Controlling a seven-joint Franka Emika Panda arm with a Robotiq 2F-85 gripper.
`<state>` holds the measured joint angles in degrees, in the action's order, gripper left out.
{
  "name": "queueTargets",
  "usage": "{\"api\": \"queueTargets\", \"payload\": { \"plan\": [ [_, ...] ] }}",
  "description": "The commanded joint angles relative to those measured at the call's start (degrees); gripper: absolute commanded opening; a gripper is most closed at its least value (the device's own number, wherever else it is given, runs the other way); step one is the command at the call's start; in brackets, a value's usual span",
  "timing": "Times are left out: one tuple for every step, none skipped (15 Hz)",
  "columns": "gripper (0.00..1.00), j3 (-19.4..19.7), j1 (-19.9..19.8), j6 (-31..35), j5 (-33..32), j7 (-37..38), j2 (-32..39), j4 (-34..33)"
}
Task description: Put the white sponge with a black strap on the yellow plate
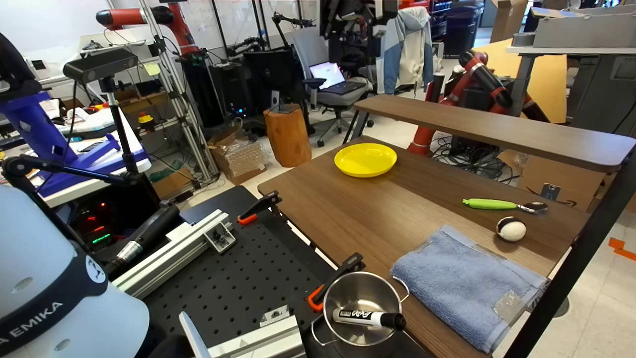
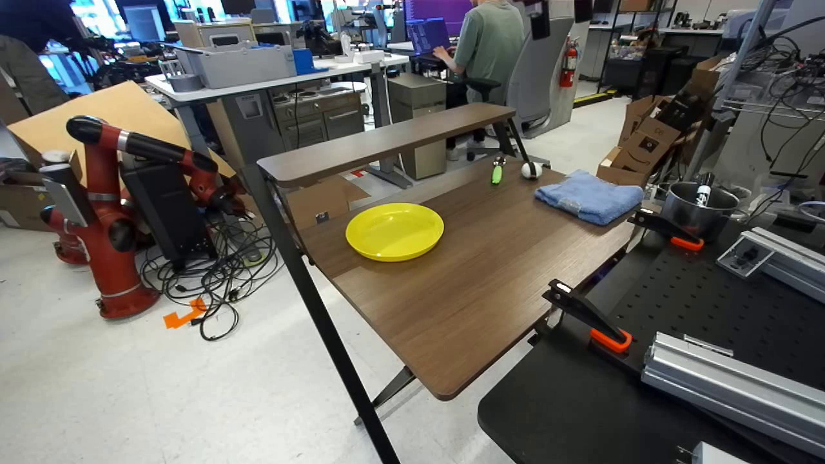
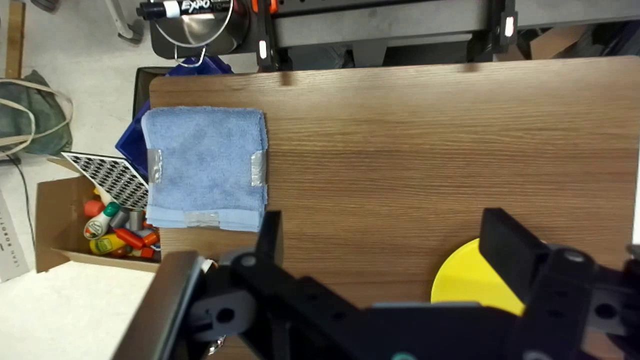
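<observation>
The white sponge with a black strap (image 1: 513,230) (image 2: 532,170) lies on the wooden table, beside the spoon and the folded cloth. In the wrist view only a white sliver of what looks like it (image 3: 207,264) shows behind the left finger. The yellow plate (image 1: 365,160) (image 2: 394,232) lies on the table at the end away from the sponge, with nothing on it. It also shows in the wrist view (image 3: 467,280), partly hidden by the right finger. My gripper (image 3: 383,215) is wide open and empty, high above the table. Its fingers show at the top edge in an exterior view (image 2: 562,29).
A folded blue cloth (image 1: 467,283) (image 3: 205,165) lies near the sponge. A green-handled spoon (image 1: 492,204) is beside the sponge. A steel pot (image 1: 338,288) holding a marker (image 1: 367,317) stands off the table's edge. A raised shelf (image 1: 487,124) (image 2: 393,143) runs along one side of the table.
</observation>
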<state>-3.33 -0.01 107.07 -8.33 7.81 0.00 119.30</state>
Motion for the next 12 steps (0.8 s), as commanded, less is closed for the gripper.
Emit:
{"api": "queueTargets", "payload": {
  "plan": [
    [1.00,2.1,-0.4,0.8,0.7,-2.6,8.8,-8.0],
    [1.00,2.8,-0.7,1.1,1.1,-3.5,11.0,-10.0],
    [1.00,3.4,-1.1,1.2,1.5,-4.4,13.4,-12.2],
    [1.00,4.0,-1.6,0.5,1.9,-5.3,15.5,-14.5],
    [1.00,4.5,-2.2,-0.1,2.6,-6.7,17.5,-16.6],
    [1.00,4.9,-3.0,-0.5,3.4,-7.9,19.3,-18.7],
    [1.00,5.2,-3.7,-1.4,4.1,-9.1,21.2,-21.1],
    [1.00,5.5,-4.4,-2.0,4.7,-9.8,22.9,-23.1],
    [1.00,5.9,-5.1,-2.2,5.2,-10.3,24.5,-25.0],
    [1.00,6.1,-5.7,-2.3,5.8,-10.9,26.1,-26.7],
    [1.00,6.3,-6.4,-1.9,6.4,-11.1,27.8,-28.2],
    [1.00,6.5,-7.0,-1.8,7.1,-10.8,29.3,-29.8]
  ]
}}
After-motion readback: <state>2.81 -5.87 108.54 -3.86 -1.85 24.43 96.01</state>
